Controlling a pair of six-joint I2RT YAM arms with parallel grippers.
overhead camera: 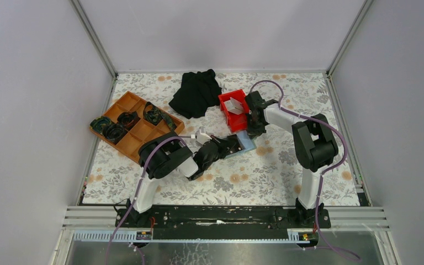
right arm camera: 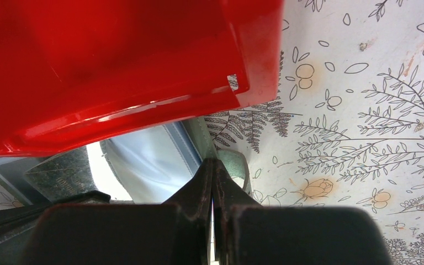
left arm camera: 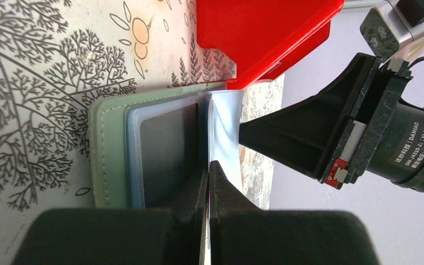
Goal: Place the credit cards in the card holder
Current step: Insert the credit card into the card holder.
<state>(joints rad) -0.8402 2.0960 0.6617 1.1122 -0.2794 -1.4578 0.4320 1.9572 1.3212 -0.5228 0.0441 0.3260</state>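
The grey-green card holder [overhead camera: 247, 143] lies open on the flowered cloth, just in front of the red bin [overhead camera: 237, 117]. In the left wrist view the card holder [left arm camera: 107, 149] shows clear sleeves with a dark grey face inside. My left gripper [overhead camera: 236, 145] [left arm camera: 208, 165] is shut on a thin pale inner sleeve that stands upright. My right gripper [overhead camera: 252, 131] [right arm camera: 213, 163] is shut on the holder's green edge [right arm camera: 201, 138] beside its tab. White credit cards [overhead camera: 234, 105] lie in the red bin.
The red bin [left arm camera: 254, 33] [right arm camera: 116, 66] touches the holder's far side. An orange compartment tray [overhead camera: 135, 132] with dark items stands at the left. A black cloth [overhead camera: 197, 93] lies at the back. Grey walls close the cell on three sides.
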